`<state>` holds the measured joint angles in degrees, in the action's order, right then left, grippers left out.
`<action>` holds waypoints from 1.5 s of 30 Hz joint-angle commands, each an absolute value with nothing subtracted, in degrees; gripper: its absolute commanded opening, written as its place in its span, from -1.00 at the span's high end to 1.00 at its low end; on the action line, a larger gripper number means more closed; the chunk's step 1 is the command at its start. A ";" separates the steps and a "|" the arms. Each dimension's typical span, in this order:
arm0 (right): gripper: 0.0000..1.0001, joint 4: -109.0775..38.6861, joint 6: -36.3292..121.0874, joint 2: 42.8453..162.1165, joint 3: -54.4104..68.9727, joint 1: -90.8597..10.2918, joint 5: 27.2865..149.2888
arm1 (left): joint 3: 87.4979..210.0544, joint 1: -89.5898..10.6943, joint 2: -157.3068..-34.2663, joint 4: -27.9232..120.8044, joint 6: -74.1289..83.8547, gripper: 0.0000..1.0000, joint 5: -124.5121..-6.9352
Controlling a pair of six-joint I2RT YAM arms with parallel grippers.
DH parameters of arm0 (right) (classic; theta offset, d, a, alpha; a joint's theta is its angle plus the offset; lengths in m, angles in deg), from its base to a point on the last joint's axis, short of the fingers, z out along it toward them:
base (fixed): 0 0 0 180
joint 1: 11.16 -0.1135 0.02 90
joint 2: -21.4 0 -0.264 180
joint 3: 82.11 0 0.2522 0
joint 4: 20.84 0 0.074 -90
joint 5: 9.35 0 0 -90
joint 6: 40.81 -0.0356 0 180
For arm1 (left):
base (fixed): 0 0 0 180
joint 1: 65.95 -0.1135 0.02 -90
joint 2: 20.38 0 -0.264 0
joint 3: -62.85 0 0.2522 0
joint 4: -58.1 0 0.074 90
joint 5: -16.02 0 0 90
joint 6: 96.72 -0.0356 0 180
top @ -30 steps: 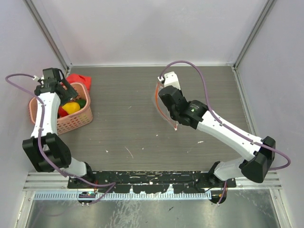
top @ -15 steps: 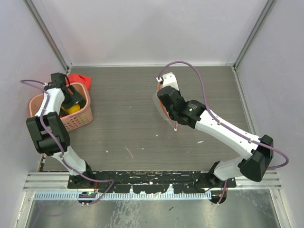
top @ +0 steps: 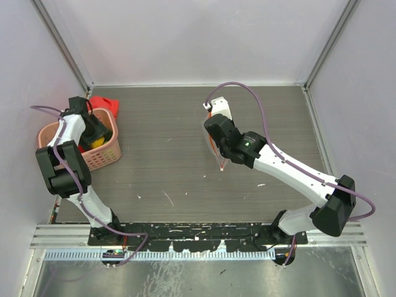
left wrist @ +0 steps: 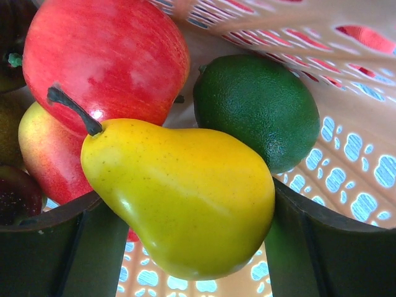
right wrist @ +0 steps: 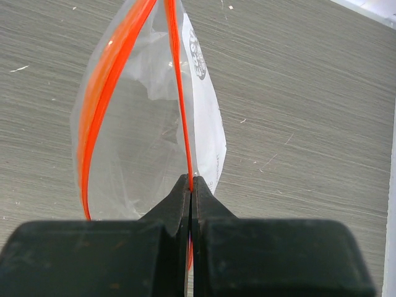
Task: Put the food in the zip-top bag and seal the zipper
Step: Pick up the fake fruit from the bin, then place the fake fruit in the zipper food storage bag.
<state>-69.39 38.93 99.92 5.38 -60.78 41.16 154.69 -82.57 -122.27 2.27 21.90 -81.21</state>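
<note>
Pale walls are enclosing a grey wood-grain worktop [top: 167,124], and a pink basket [top: 99,159] is sitting at its left edge, toward the far-left corner. Inside it the left gripper [top: 91,130] is reaching down, its fingers [left wrist: 55,253] standing wide on either side of a yellow pear [left wrist: 185,192]; whether they are pressing it, I cannot tell. A red apple [left wrist: 105,62] and a green lime [left wrist: 257,108] are lying just behind the pear. Over the middle of the worktop the right gripper [right wrist: 190,183] is pinching the zipper [right wrist: 178,93] of the zip-top bag [right wrist: 136,136] with its jaws pressed together, and the bag's mouth is gaping.
</note>
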 commanded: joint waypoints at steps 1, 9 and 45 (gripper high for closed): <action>0.99 -67.30 38.61 99.54 6.08 -60.55 41.34 | 155.88 -82.91 -119.31 2.72 20.67 -0.36 -81.07; 0.99 -68.37 38.40 99.70 7.22 -60.55 41.86 | 155.47 -82.18 -112.57 2.20 19.93 -0.19 -79.90; 0.99 -66.84 31.36 108.87 12.86 -60.55 51.52 | 159.38 -53.27 -94.66 -0.99 22.17 0.08 -48.50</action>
